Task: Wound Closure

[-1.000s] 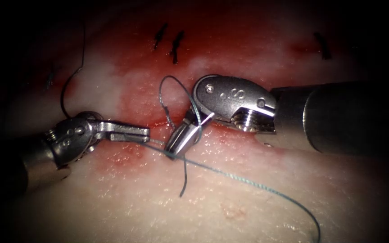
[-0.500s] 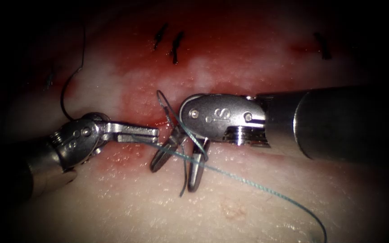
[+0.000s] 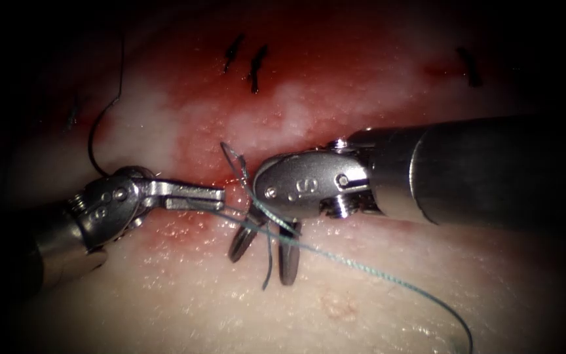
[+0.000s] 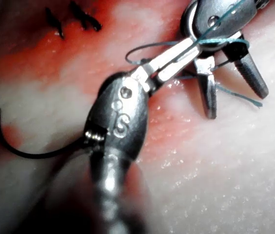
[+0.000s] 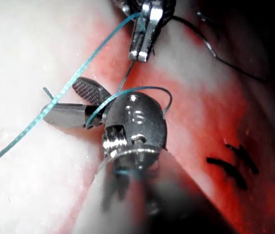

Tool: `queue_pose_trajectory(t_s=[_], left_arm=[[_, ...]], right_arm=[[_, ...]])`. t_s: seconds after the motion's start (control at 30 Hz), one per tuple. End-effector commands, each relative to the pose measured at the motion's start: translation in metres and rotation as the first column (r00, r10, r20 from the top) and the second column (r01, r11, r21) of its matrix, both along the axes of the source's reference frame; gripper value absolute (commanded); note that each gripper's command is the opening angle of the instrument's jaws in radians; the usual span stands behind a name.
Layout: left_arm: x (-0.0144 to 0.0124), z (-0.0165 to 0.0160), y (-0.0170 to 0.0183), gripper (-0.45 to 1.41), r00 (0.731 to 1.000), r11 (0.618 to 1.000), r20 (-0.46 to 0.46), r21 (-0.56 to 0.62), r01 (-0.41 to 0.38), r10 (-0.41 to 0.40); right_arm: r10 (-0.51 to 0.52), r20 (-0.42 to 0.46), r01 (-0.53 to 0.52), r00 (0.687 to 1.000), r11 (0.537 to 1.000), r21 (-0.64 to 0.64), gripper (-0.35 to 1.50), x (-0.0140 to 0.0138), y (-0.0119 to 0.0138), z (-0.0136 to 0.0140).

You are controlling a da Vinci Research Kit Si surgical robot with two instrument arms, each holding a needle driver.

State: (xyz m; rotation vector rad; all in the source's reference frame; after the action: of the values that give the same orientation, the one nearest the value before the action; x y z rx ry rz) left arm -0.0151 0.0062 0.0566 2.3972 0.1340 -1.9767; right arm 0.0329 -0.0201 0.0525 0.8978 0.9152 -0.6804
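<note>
Left tool (image 3: 214, 196) pinching thread (image 3: 361, 265) – right tool (image 3: 266, 246) spread, empty, marked "S"

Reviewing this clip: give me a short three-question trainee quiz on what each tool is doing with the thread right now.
1. True or false: the right tool has its jaws open.
2. What does the left tool hold in its shut jaws? A: the needle. B: the teal thread. C: the tissue.
3. Fill in: a loop of the thread lies around the ___ arm's tool.

Key: 1 true; 2 B; 3 right.
</note>
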Motion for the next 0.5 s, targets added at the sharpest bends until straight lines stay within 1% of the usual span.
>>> queue_pose_trajectory(t_s=[0.03,0.07,0.1,0.17,0.23,0.3,0.5], left_arm=[[-0.0006,0.0007,0.0,-0.45,1.0,1.0,0.001,0.0,-0.001,0.001],[-0.0006,0.0007,0.0,-0.45,1.0,1.0,0.001,0.0,-0.001,0.001],[-0.0006,0.0007,0.0,-0.45,1.0,1.0,0.001,0.0,-0.001,0.001],[-0.0006,0.0007,0.0,-0.45,1.0,1.0,0.001,-0.001,-0.001,0.001],[-0.0006,0.0007,0.0,-0.45,1.0,1.0,0.001,0.005,-0.002,0.002],[-0.0006,0.0006,-0.0001,-0.45,1.0,1.0,0.0,0.005,-0.001,0.001],[-0.0006,0.0003,-0.0007,-0.45,1.0,1.0,-0.003,0.005,0.001,-0.001]], right_arm=[[-0.01,-0.003,0.01,1.0,1.0,-0.015,0.84,0.0011,-0.0007,0.001],[-0.012,-0.007,0.011,1.0,1.0,-0.019,0.79,0.0012,-0.0008,0.0011],[-0.013,-0.012,0.012,1.0,1.0,-0.023,0.68,0.0013,-0.0009,0.0013],[-0.018,-0.018,0.017,1.0,0.999,-0.032,0.22,0.0013,-0.0008,0.0014],[-0.042,-0.014,0.041,0.999,0.998,-0.045,-0.35,0.0012,-0.0007,0.0013],[-0.064,0.001,0.064,0.998,0.997,-0.05,-0.35,0.0011,-0.0006,0.0012],[-0.057,-0.013,0.057,0.998,0.998,-0.025,-0.35,0.0008,0.0007,0.0003]])
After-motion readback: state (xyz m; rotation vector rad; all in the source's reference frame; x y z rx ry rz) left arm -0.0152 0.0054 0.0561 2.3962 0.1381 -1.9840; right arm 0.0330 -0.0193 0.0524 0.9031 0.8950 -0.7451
